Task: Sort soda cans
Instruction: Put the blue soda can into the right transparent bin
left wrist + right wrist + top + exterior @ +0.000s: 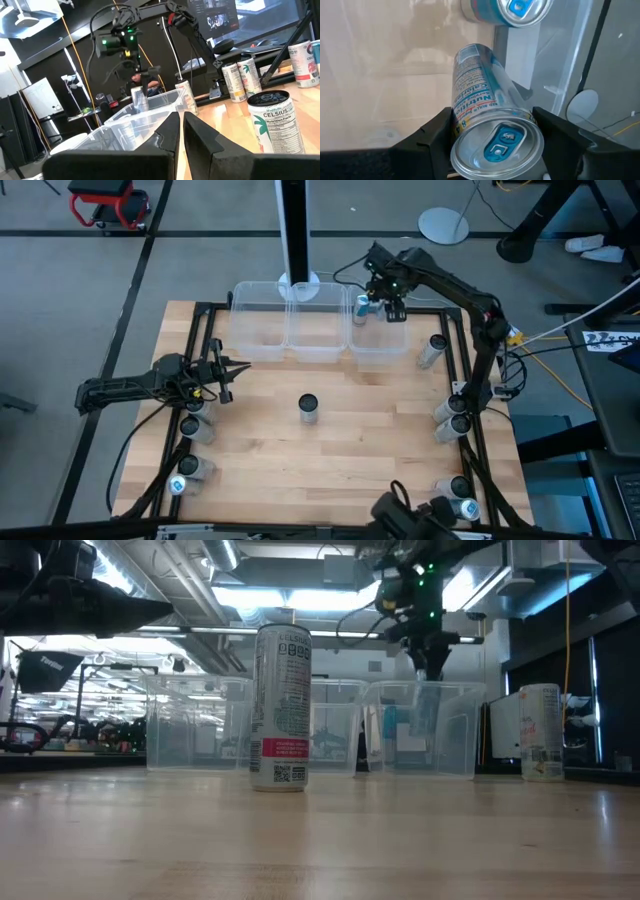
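Note:
My right gripper (385, 305) hangs over the right one of three clear bins (380, 350) at the table's far edge, shut on a silver soda can with a blue top (490, 130). In the low view this can (422, 718) reaches down between the bin's walls. Another blue-topped can (512, 10) stands upright in the same bin. One can (308, 408) stands upright on its base at the table's middle. My left gripper (235, 368) waits shut at the table's left side, holding nothing. My right gripper pinches the can's side wall just under its top rim (462, 117) between its two fingers (432, 137), one on each side. The fingers come from above, pointing steeply down. The can hangs tilted below them, its lower end inside the right bin.
More cans stand along the left edge (190, 425), (192, 468) and the right edge (433, 350), (455, 420), (462, 498). The left bin (260, 330) and middle bin (318, 330) show nothing inside. A black frame (205, 310) runs around the wooden table.

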Action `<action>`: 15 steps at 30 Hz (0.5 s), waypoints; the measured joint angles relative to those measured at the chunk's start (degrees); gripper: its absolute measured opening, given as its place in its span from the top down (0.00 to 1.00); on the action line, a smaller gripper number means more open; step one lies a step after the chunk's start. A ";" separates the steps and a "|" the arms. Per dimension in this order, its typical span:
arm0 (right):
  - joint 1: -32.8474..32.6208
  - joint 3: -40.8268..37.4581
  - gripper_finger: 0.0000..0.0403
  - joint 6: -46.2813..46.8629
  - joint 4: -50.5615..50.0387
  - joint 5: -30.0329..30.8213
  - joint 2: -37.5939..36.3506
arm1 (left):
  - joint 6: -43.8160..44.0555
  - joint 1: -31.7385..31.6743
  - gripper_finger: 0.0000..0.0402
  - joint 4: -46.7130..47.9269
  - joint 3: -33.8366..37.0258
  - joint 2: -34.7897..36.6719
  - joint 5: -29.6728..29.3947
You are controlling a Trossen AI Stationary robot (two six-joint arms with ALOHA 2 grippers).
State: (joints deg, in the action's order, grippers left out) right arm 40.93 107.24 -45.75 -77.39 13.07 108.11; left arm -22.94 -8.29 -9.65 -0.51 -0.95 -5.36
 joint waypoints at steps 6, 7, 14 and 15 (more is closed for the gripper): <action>0.00 0.00 0.43 -1.03 1.69 -0.03 3.58 | -0.01 0.01 0.96 0.01 0.00 0.00 0.01; 0.01 0.00 0.43 -1.08 1.64 -0.03 4.16 | -0.02 0.01 0.96 0.02 0.00 0.00 0.01; 0.74 0.00 0.43 -1.80 1.80 0.37 7.06 | -0.01 0.02 0.96 0.02 0.00 0.00 0.01; 0.73 0.00 0.43 -2.15 2.04 0.42 7.30 | 0.00 0.02 0.96 0.02 0.00 0.00 0.01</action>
State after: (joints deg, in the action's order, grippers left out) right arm 41.66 107.24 -47.90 -75.35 13.49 115.40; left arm -22.94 -8.27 -9.63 -0.51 -0.95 -5.36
